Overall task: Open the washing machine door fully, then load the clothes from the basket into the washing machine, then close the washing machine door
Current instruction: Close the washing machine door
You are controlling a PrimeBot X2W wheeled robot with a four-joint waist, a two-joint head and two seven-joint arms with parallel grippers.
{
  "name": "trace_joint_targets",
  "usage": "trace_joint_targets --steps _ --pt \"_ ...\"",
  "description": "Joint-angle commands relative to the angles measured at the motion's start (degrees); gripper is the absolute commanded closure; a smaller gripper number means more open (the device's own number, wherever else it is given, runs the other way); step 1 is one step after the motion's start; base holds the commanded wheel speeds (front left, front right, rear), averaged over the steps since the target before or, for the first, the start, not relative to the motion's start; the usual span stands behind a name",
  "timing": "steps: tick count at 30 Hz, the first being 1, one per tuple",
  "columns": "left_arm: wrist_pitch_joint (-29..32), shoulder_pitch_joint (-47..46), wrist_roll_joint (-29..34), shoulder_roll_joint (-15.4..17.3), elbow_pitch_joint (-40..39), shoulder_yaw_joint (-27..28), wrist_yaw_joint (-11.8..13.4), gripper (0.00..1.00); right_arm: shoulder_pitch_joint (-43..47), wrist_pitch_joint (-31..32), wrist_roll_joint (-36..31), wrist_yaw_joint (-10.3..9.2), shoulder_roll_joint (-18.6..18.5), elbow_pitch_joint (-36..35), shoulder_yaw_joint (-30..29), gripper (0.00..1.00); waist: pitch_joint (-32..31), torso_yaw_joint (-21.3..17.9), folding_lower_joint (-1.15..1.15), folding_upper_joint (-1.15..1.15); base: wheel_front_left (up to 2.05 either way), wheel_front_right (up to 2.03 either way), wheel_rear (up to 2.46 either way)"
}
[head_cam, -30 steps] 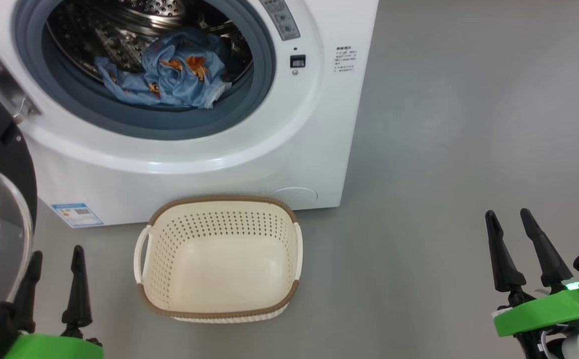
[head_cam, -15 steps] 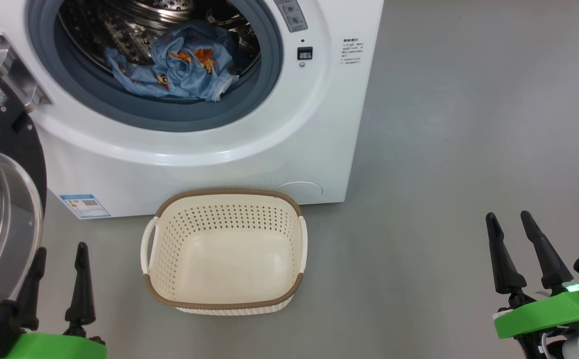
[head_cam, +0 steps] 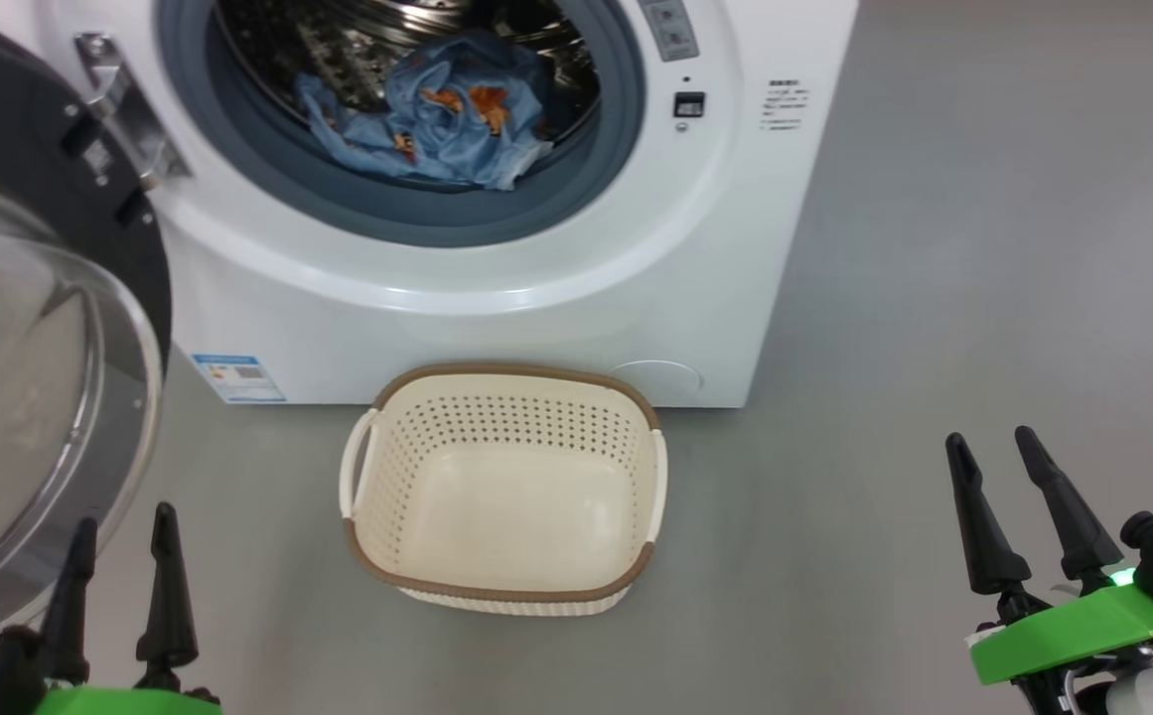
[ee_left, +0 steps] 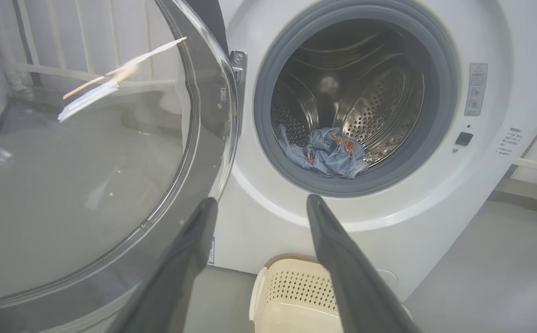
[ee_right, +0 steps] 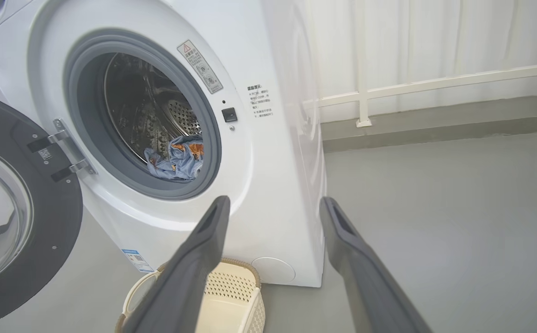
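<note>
In your head view, the big white front-loading washing machine (head_cam: 536, 328) stands with its large round black door (head_cam: 10, 109) swung wide open to the left on a metal hinge (head_cam: 129, 109). The door's clear glass bowl (head_cam: 30, 397) bulges toward you. The light blue clothes printed with orange-brown bears (head_cam: 447, 124) lie bunched in the perforated steel drum (head_cam: 338, 40), against the lower part of the grey-blue rubber seal (head_cam: 417, 214). The small cream perforated plastic basket with a brown rim (head_cam: 511, 372) sits on the grey floor (head_cam: 934, 248) just in front of the machine, its bare bottom showing. Your left pincer (head_cam: 125, 514) sits at the lower left, just beside the glass bowl, its fingers apart and gripping nothing. Your right pincer (head_cam: 988, 434) sits at the lower right, well apart from the basket, and is also spread and holds nothing.

In your left wrist view, the two dark fingers stand wide. The door's glass lies to their left, the clothes sit in the drum beyond, and the basket shows below.

In your right wrist view, the spread fingers frame the machine's front corner, and the basket shows at the bottom edge.
</note>
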Motion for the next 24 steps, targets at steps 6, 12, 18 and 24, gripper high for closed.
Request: trace_joint_targets --steps 6,12,18,24 --pt "-0.36 0.85 -0.5 0.12 -1.74 3.32 0.03 0.0 -2.15 -0.29 0.12 0.32 -1.69 -0.99 3.29 0.0 -0.49 5.04 0.0 0.0 0.0 0.0 0.0" --pt "-0.36 1.69 -0.26 -0.63 -2.09 3.81 0.03 0.0 -3.02 -0.29 0.29 0.32 -2.21 -0.58 5.94 0.0 -0.92 9.63 0.0 0.0 0.0 0.0 0.0" --pt "-0.36 2.44 0.07 -1.35 -2.25 4.06 0.03 0.0 -3.05 -0.29 0.79 0.32 -2.4 -0.31 7.31 0.0 -1.54 14.44 0.0 0.0 0.0 0.0 0.0" --pt "-0.36 3.43 0.13 -2.15 -2.4 4.7 0.03 0.0 -2.43 -0.29 1.06 0.32 -2.43 -0.03 8.17 0.0 -2.36 18.77 0.0 0.0 0.0 0.0 0.0"
